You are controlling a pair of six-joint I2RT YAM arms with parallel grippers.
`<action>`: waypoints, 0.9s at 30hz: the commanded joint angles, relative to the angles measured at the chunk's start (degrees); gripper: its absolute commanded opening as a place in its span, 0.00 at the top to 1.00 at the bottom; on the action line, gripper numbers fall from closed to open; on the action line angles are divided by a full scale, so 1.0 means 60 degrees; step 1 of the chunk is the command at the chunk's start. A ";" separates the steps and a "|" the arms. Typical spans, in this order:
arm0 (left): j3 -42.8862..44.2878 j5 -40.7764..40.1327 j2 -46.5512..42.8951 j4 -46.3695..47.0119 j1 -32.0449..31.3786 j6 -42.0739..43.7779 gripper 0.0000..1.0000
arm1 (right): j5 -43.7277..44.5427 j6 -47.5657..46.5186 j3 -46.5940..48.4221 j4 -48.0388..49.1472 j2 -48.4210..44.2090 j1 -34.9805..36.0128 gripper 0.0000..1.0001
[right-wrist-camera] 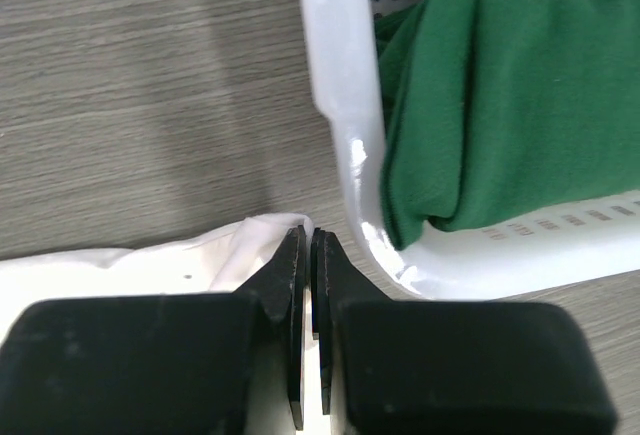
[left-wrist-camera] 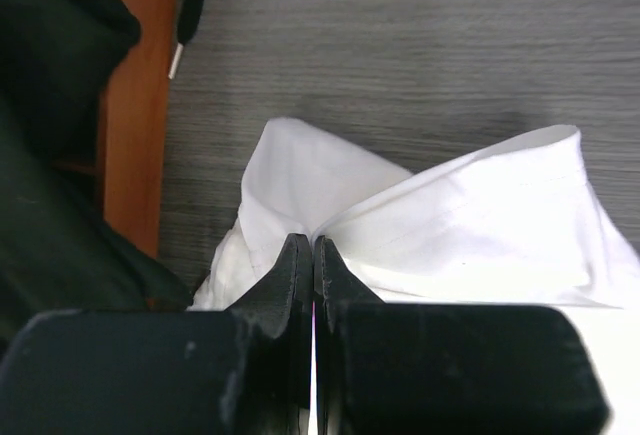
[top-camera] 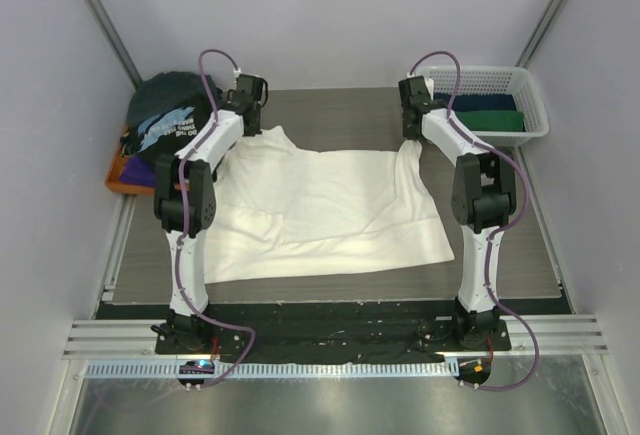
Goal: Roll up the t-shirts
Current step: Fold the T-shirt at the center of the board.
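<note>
Black and hard-edged, the left claw (left-wrist-camera: pixel 314 245) pinches one far corner of the white tee (top-camera: pixel 330 210) and the right claw (right-wrist-camera: pixel 308 240) is clamped on the other, so the cloth peaks at each pinch and lies flat on the near side of both claws on the grey wood-grain table (left-wrist-camera: pixel 420 45). Cotton this thin looks light, limp and wrinkle-prone, so I judge it wants holding at corners or hem, both sides evenly, or it bunches. Just right of the right claw stands a glossy white lattice basket (right-wrist-camera: pixel 335 105) holding a green tee (right-wrist-camera: pixel 480 85); left of the left claw, an orange tray (left-wrist-camera: pixel 135 105) carries dark tees (top-camera: pixel 170 105).
</note>
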 commanded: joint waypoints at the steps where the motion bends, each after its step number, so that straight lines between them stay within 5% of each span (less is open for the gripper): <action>1: 0.0041 -0.0430 -0.1022 0.0647 -0.0131 0.0202 1.00 | 0.0384 0.0222 0.0546 0.0047 -0.0285 -0.0042 0.99; 27: -0.1291 -0.0886 -0.2766 0.0397 -0.0146 -0.0061 1.00 | 0.0604 0.0369 -0.0463 -0.0773 -0.1865 -0.0379 0.99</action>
